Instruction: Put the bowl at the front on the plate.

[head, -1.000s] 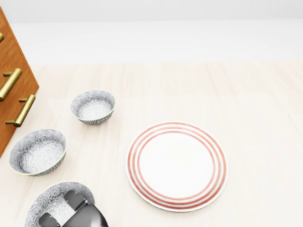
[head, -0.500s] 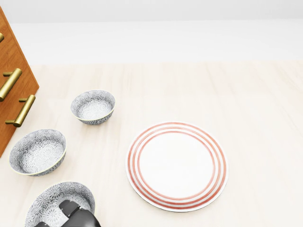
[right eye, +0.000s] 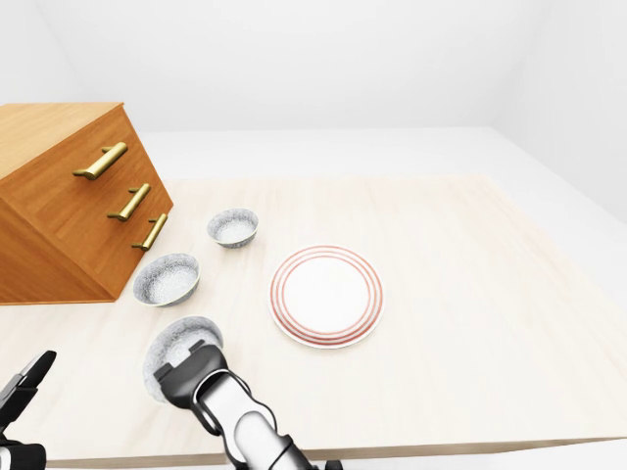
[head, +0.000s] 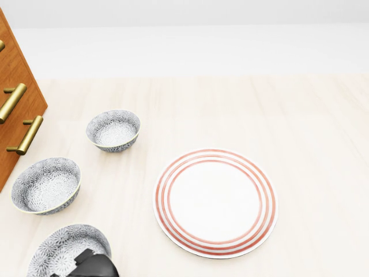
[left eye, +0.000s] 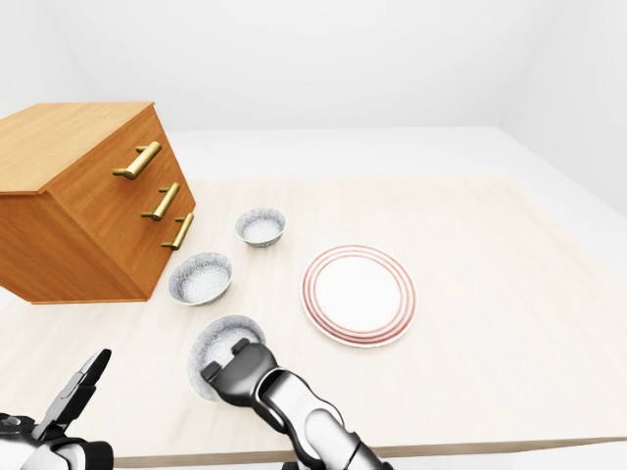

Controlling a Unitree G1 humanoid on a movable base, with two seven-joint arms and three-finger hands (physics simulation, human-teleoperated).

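Gripping patterned round bowl, right robot hand, red-ringed plate

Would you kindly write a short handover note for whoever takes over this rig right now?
The right hand is at the rim of the front bowl, the lowest bowl in the left-eye view. Whether its fingers have closed on it cannot be told.
The left hand is open and holds nothing, at that view's bottom left.
The plate is empty, to the right of the bowls.
Done: the reach to the bowl.
Left: secure the grip, lift, and set the bowl on the plate. Leave the middle bowl and the far bowl alone.
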